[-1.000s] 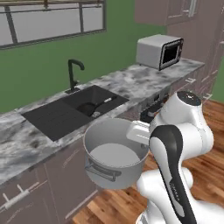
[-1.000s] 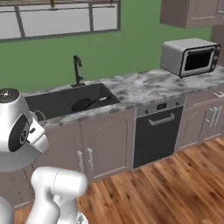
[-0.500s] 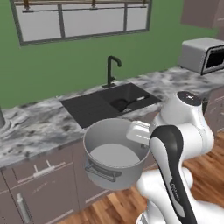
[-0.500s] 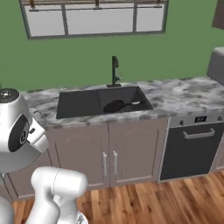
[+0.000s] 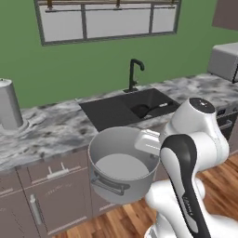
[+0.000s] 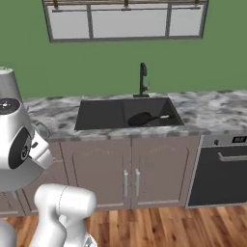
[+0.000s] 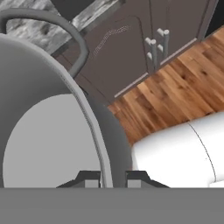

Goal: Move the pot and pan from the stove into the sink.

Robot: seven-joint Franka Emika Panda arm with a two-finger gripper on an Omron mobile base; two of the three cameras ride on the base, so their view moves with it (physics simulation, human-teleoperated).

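Gripping the rim of the pot [image 5: 123, 165], the end effector [image 7: 113, 178] has its two dark fingertips [image 7: 89, 179] closed tight on the thin grey wall, one tip inside and one outside, as the hand view shows. The pot hangs in the air in front of the brown cabinet doors [image 5: 56, 197], off the desk [image 5: 46, 132], with its pale inside facing up and a loop handle [image 5: 109, 186] on its near side. In the hand view the pot's wall curves away to the left of the end effector, and another loop handle [image 7: 65, 30] arcs above it.

Beyond the end effector, farther back on the marbled desk, lies the sink [image 5: 130, 107], a dark basin with a slim black faucet [image 5: 135, 74] behind it. The pan [image 6: 142, 118] rests inside the sink, toward its right half, its handle pointing right. In the right base view the sink [image 6: 128, 113] sits to the right of the robot's white body, above two cabinet doors [image 6: 130, 173], with a dark oven front [image 6: 222, 171] farther right.
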